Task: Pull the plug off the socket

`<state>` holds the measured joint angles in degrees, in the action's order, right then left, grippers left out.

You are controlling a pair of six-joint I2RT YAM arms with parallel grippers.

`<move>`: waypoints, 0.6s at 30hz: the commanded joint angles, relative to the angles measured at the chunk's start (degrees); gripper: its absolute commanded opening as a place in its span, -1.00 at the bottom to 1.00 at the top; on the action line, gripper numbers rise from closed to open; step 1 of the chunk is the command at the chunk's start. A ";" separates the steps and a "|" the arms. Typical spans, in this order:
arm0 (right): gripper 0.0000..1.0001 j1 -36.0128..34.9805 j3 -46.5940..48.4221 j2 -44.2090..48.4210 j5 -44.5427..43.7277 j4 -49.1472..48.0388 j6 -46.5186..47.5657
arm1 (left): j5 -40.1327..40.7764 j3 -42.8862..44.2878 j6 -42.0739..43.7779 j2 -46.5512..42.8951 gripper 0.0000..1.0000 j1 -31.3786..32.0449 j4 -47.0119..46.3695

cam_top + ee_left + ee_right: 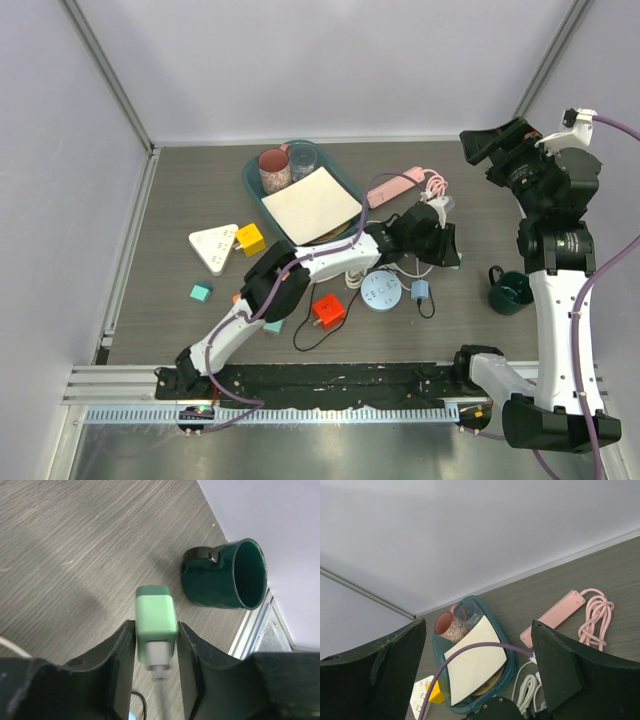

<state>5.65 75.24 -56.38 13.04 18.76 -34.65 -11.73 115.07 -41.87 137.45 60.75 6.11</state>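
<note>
1. the left pincer [156, 628] is opening around the green plug [156, 612]; its two dark fingers [122, 655] are still at the plug's lower sides.
2. a white connector and its white cable [160, 692] leave the plug's near end, between the fingers.
3. the plug sits in no socket. it casts a shadow on the grey wood-grain surface [75, 540].
4. a dark green mug [222, 577] is near the plug, towards the surface's right edge, and does not touch it.
5. the pink power strip [553, 616] lies flat near the back wall, with its pink cord [595, 617] coiled just beside it. it is well apart from the left pincer.
6. the right pincer [477, 630] is released, with its jaws spread wide. it is raised over the back right of the surface and grasps nothing.
7. a teal tray [250, 182] at the back holds a pink cup [274, 170], a clear glass [303, 158] and a cream sheet [312, 203].
8. a white triangular socket block [213, 247] and a yellow cube [250, 239] lie touching, left of the tray.
</note>
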 commanded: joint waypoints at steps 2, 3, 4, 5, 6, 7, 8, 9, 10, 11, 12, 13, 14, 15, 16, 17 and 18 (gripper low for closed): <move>0.82 -0.03 0.34 0.40 2.60 -0.40 -1.03 | -2.86 7.18 -1.03 3.35 0.00 0.24 -0.76; 0.83 -0.03 0.43 0.31 3.22 -0.31 -1.12 | -2.78 7.97 -0.76 3.79 0.17 0.24 -0.31; 0.83 -0.03 0.52 0.31 3.74 -0.31 -1.29 | -2.69 8.07 0.02 3.88 0.28 0.24 0.39; 0.82 -0.03 0.52 0.31 4.62 -0.22 -1.73 | -2.43 8.07 0.55 3.71 0.38 0.16 0.74; 0.83 -0.03 0.52 0.31 4.98 -0.13 -1.73 | -2.42 8.07 1.08 3.71 0.50 0.16 1.09; 0.83 -0.03 0.61 0.65 5.15 0.04 -1.73 | -2.34 8.16 1.69 3.27 0.57 0.16 1.88; 0.82 -0.03 0.69 0.74 5.24 0.65 -1.56 | -2.08 8.07 2.75 2.83 0.90 0.07 2.41; 0.83 -0.03 0.78 0.83 5.42 1.36 -1.30 | -2.07 7.98 3.36 2.39 0.99 -0.02 2.94; 0.83 -0.03 0.70 0.66 5.68 1.88 -1.21 | -2.07 7.81 3.81 1.60 1.00 -0.19 3.81; 0.82 -0.03 0.61 0.66 5.77 3.02 -1.12 | -2.07 7.11 5.03 -0.14 0.99 -0.37 4.26; 0.82 -0.03 0.52 0.66 5.77 3.90 -0.77 | -1.72 6.41 5.74 -1.64 0.99 -0.54 4.44; 0.82 -0.03 0.26 0.57 5.42 4.78 -0.68 | -1.29 5.53 6.44 -3.14 0.99 -0.72 4.44; 0.82 -0.03 0.17 0.31 5.07 6.79 -0.68 | -0.67 3.43 7.32 -6.54 0.99 -0.98 4.26; 0.82 -0.03 0.17 0.22 4.98 7.68 -0.24 | 0.81 2.28 8.81 -8.23 1.00 -0.99 4.09; 0.82 -0.03 -0.09 0.22 5.68 8.47 0.02 | 1.44 1.05 9.60 -9.81 0.99 -1.42 3.48; 0.82 -0.03 -0.01 0.30 6.29 9.61 0.20 | 1.88 -1.22 10.22 -13.14 1.00 -1.60 3.12; 0.82 -0.03 0.17 0.48 6.82 10.06 0.11 | 2.32 -2.38 10.84 -14.47 0.99 -1.86 2.68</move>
<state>5.65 74.83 -56.62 17.47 25.06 -35.68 -12.08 115.98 -36.01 135.83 59.94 11.40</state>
